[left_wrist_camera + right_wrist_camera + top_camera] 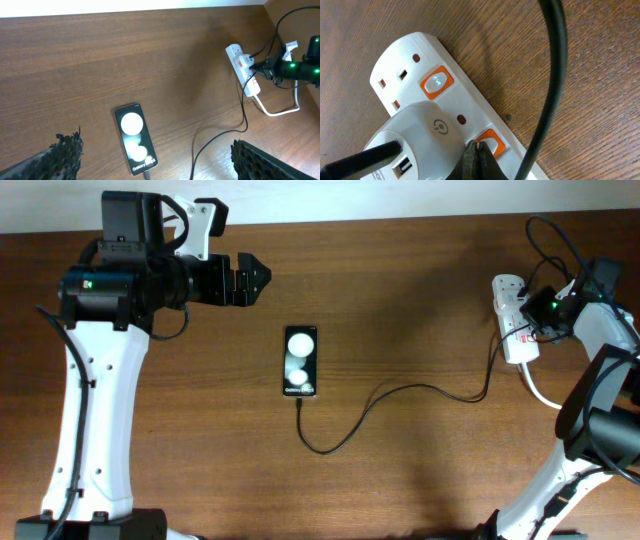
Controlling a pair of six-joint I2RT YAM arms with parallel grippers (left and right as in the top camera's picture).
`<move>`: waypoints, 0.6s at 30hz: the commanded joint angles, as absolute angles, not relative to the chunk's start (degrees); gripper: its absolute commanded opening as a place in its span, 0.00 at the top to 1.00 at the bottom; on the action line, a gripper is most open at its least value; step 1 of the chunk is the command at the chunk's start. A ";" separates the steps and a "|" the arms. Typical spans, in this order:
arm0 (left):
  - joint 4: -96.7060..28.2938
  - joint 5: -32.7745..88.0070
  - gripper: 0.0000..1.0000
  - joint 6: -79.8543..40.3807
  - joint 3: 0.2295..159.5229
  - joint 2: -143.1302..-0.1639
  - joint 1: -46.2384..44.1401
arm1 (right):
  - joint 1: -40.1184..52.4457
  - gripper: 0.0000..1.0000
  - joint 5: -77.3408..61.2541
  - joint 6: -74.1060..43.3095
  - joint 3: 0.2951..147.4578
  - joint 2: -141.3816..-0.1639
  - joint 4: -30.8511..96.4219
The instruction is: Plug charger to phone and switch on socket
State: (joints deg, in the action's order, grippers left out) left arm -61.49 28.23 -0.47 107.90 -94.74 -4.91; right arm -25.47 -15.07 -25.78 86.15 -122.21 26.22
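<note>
The right jaws, pressed shut on nothing, bear down on the socket (512, 315) at the far right of the counter (420, 290). In the wrist view their dark fingertips (476, 159) meet at the rim of the nearer of two orange switches (491, 142), beside a white plug (420, 142) seated in the strip. Whether the tips are actually pushing that switch cannot be told. The second switch (436, 82) sits further along the strip, next to a free outlet.

The left jaws hang spread wide and empty above the counter's left half, well apart from everything. Their two black fingers (65, 152) frame the bottom corners of the wrist view.

The phone (300, 361) lies flat near the middle of the counter, screen up and lit, with two white blobs and small lettering on its face. The charger (400, 392) meets the phone's bottom edge, loops below it, then runs right across the wood and up to the socket.

The socket's thick white cord (540, 392) curls off its lower end toward the right arm. A thick black cable (552, 75) crosses the right wrist view in front of the strip, out of focus.
</note>
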 commanded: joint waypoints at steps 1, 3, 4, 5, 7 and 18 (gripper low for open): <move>-61.41 27.99 0.01 -0.01 107.94 -94.80 -4.71 | -22.46 0.96 -22.76 -26.04 85.38 -125.75 28.64; -61.41 27.99 0.01 -0.01 107.94 -94.80 -4.71 | -22.46 0.96 -23.62 -26.02 85.38 -125.78 29.63; -61.41 27.99 0.01 -0.01 107.94 -94.80 -4.71 | -22.46 0.96 -23.77 -26.04 85.38 -125.84 29.54; -61.41 27.99 0.01 -0.01 107.94 -94.80 -4.71 | -22.48 0.96 -23.51 -26.00 85.41 -125.84 29.06; -61.41 27.99 0.01 -0.01 107.94 -94.80 -4.71 | -22.90 0.96 -21.54 -26.02 85.47 -125.78 28.05; -61.41 27.99 0.01 -0.01 107.94 -94.80 -4.71 | -26.22 0.96 -21.41 -21.28 86.50 -106.76 32.25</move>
State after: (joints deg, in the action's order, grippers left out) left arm -61.52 28.23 -0.49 107.90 -94.74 -4.91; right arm -26.52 -19.64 -22.63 86.02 -113.86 31.33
